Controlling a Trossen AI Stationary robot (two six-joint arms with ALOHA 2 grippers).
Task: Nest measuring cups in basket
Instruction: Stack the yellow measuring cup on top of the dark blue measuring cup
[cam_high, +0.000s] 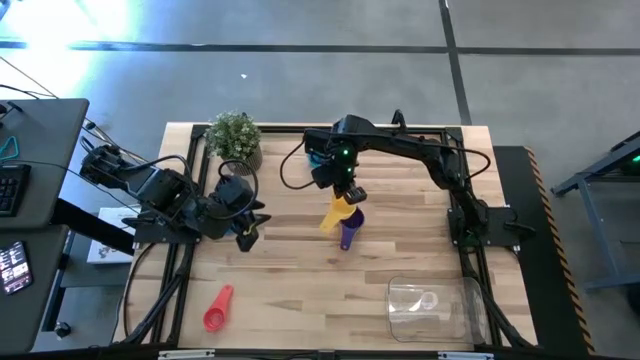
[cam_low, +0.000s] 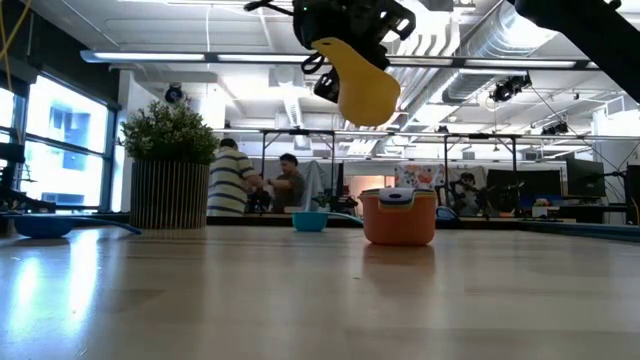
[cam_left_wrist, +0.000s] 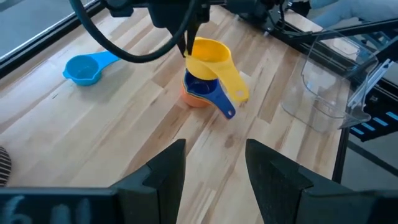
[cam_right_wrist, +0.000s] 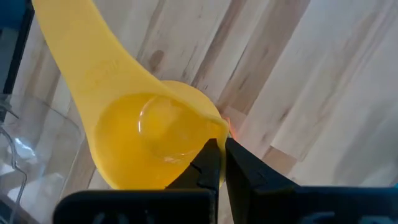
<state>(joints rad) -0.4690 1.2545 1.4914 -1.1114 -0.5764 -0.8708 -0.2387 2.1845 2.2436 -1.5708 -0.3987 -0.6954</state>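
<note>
Right hand (cam_right_wrist: 217, 163) clenched on glossy yellow plastic cup's (cam_right_wrist: 149, 140) thin rim (smooth round bowl, flat handle) above grained wooden table (cam_right_wrist: 323, 74).

Yellow cup (cam_right_wrist: 143, 134) hides stack below; basket (cam_left_wrist: 329, 81) cut by edge.

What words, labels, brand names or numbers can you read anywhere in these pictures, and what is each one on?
None can be read.
Yellow plastic measuring cup held in the right tool: faint raised marks on its handle, too blurred to read.
Orange plastic measuring cup on the wooden table: no marking legible.
Screens in the room behind: too small to read.
</note>
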